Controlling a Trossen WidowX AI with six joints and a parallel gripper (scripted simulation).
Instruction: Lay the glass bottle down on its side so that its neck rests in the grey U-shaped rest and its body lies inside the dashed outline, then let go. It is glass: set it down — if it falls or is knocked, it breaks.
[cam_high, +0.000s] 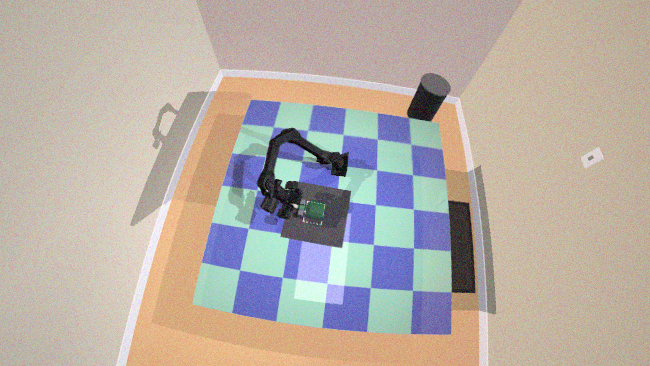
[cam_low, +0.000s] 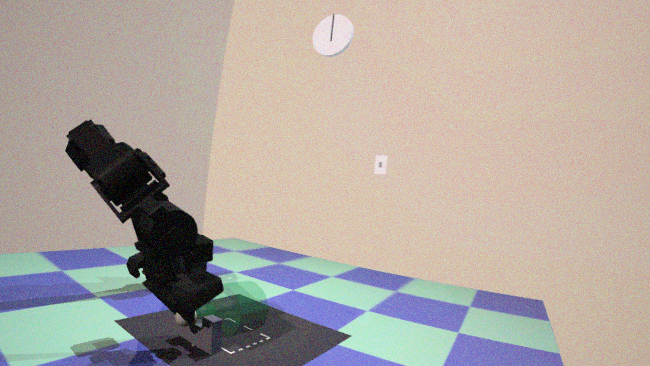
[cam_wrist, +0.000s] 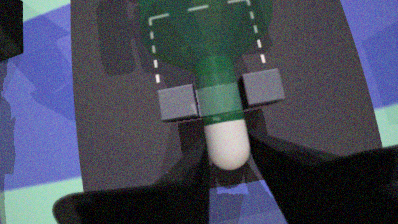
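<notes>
- The black arm (cam_high: 271, 156) (cam_low: 125, 175) arches over at the left in the top view and slopes down to the gripper in the exterior view.
- The gripper (cam_high: 296, 206) (cam_low: 192, 320) (cam_wrist: 226, 140) is closed on the bottle's white-tipped neck end, one finger on each side of it.
- The white tip (cam_low: 180, 318) (cam_wrist: 227, 145) lies between the fingers, at the near end of the neck in the wrist view.
- The grey U-shaped rest (cam_low: 214, 335) (cam_wrist: 178, 102) is just beyond the fingertips; its two uprights stand either side of the green neck. I cannot tell whether the neck bears on its bottom.
- The green glass bottle (cam_high: 315, 209) (cam_low: 242, 305) (cam_wrist: 212, 37) reaches from the gripper past the rest, on its side, its body on the far side. Whether the body touches the mat, I cannot tell.
- The dashed outline (cam_high: 313, 223) (cam_low: 250, 345) (cam_wrist: 155, 56) is beyond the rest from the gripper, partly seen through the green glass.
- The dark mat (cam_high: 330, 236) (cam_low: 300, 345) (cam_wrist: 325, 120) spreads beneath the gripper, rest and bottle, on the blue and green checkered table top (cam_high: 394, 225) (cam_low: 415, 320) (cam_wrist: 30, 125).
- The dark cylinder (cam_high: 427, 100) stands well apart from the gripper, towards the upper right in the top view.
</notes>
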